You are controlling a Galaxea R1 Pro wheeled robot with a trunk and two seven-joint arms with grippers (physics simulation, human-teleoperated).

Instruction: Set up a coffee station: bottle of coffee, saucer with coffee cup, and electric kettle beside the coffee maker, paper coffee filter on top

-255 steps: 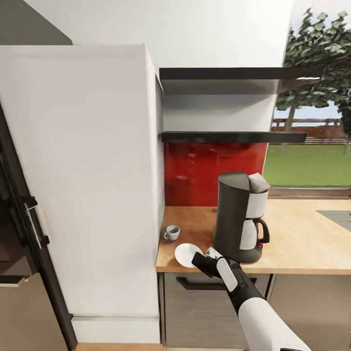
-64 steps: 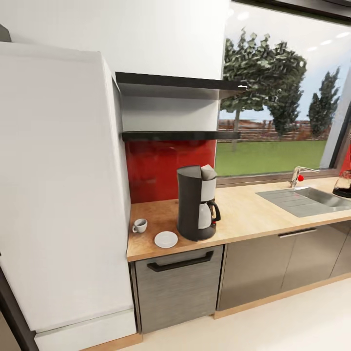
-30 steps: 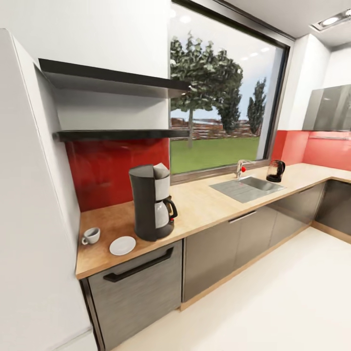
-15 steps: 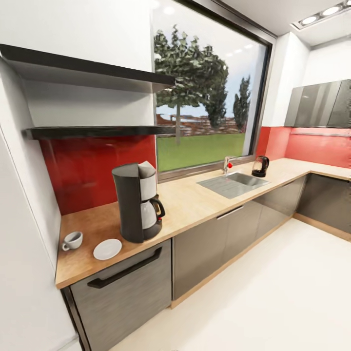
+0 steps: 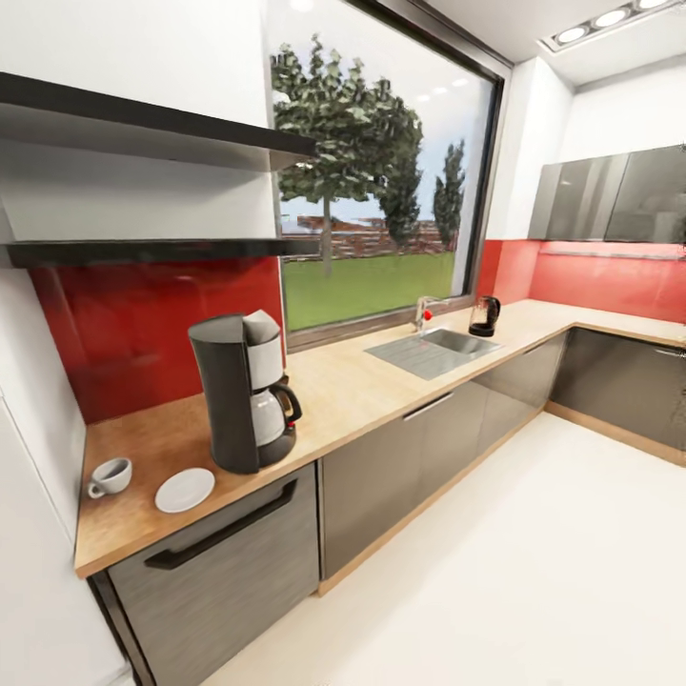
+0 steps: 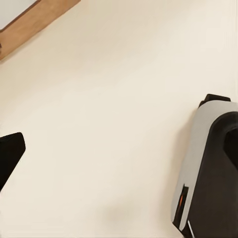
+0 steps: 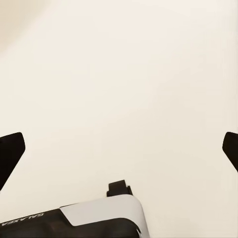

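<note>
Four of the task's things are in the head view: the coffee maker (image 5: 243,393) stands on the surface (image 5: 381,381) with a pale filter-like shape at its top, the saucer (image 5: 185,490) lies just beside its base, the cup (image 5: 110,475) sits apart from the saucer near the surface's left end, and the kettle (image 5: 485,315) stands far along, just past the sink (image 5: 433,351). You cannot see the coffee bottle; the two dark shelves (image 5: 152,250) show only their edges from here, so their tops are hidden.

Both wrist cameras look down at pale floor. The right gripper (image 7: 119,148) shows a dark fingertip at each edge of its view, so it reads as wide and empty. The left gripper (image 6: 10,158) shows one fingertip only, beside part of the robot's body, so you cannot tell its spread.

The likely target is the kettle. Risks from here, as a judgement: the tap (image 5: 424,310) stands close to the kettle, and a reach from the sink side could clip it or tip the kettle. Driving in too near could bump the base into the cabinet fronts (image 5: 448,429). Carrying the kettle back, you could knock the cup or saucer, since they crowd the coffee maker's left side; its right side looks freer.
</note>
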